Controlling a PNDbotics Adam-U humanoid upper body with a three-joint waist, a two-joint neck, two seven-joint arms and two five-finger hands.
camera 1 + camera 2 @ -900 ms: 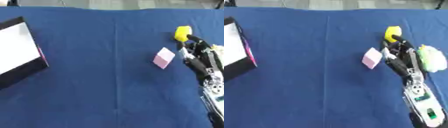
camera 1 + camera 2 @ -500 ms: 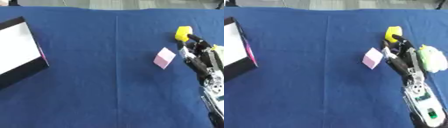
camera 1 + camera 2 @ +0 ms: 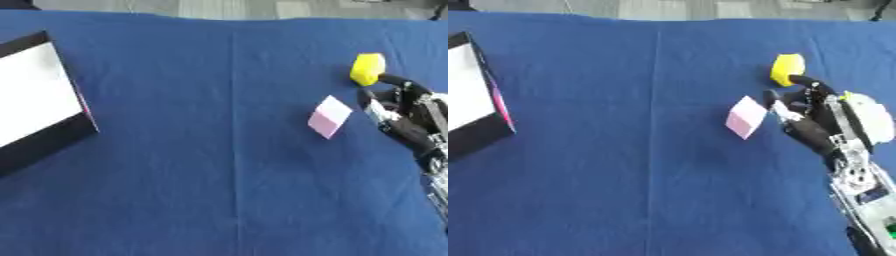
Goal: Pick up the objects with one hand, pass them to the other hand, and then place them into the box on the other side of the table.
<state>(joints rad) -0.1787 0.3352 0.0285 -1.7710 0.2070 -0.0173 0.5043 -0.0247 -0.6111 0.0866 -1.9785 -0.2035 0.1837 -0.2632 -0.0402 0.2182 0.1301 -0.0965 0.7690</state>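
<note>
Pink block lies just left of our right hand, fingers curled, holding nothing; yellow block beyond.

Running off the left edge: box. Partly hiding behind the right hand: white and green object, too blurred for naming.
</note>
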